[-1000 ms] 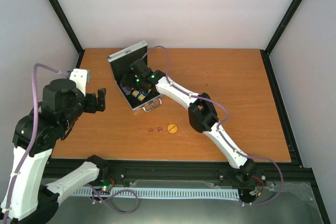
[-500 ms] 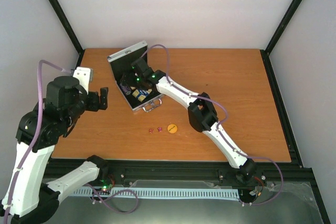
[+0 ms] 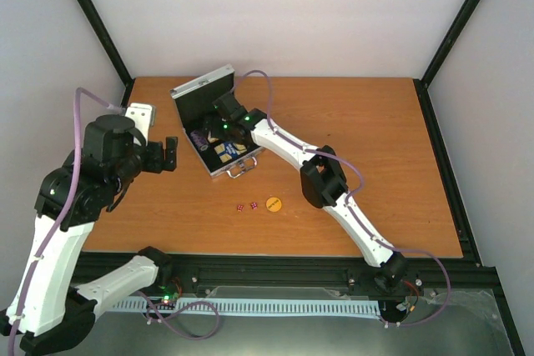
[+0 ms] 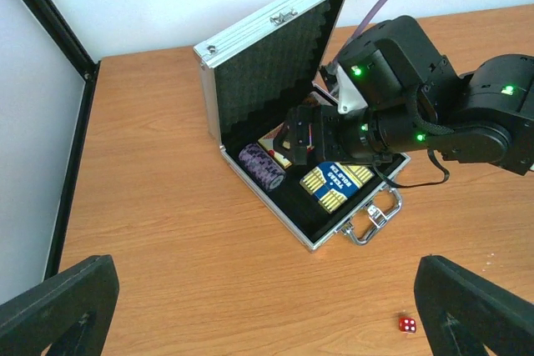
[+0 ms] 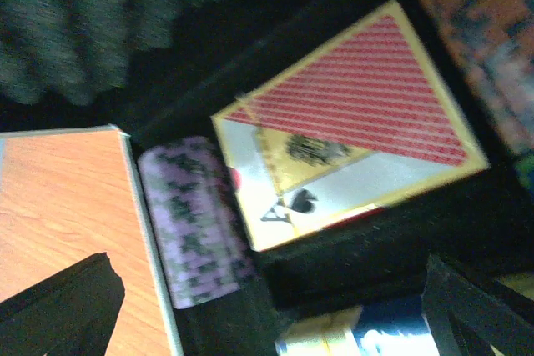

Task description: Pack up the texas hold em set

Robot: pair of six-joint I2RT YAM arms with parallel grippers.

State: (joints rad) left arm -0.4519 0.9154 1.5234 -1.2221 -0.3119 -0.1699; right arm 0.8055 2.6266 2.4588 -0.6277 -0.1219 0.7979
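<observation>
Inside open case (image 4: 271, 64) | purple chip stack (image 4: 261, 167) | red deck (image 5: 350, 122) | blue deck (image 4: 336, 183)

Even, soft white light; the desk (image 3: 359, 131) shows faint shadows, no glare. Right wrist view is dim and motion-blurred, worst toward twelve and three o'clock.

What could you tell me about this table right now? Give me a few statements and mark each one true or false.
1. The small silver aluminium case stands open. True.
2. The orange round button lies inside the case. False: it lies on the wooden table, in front of the case.
3. The right gripper reaches into the case. True.
4. The left gripper holds a red die. False: it is open and empty, and the two red dice lie on the table.
5. A purple chip stack lies in the case. True.
</observation>
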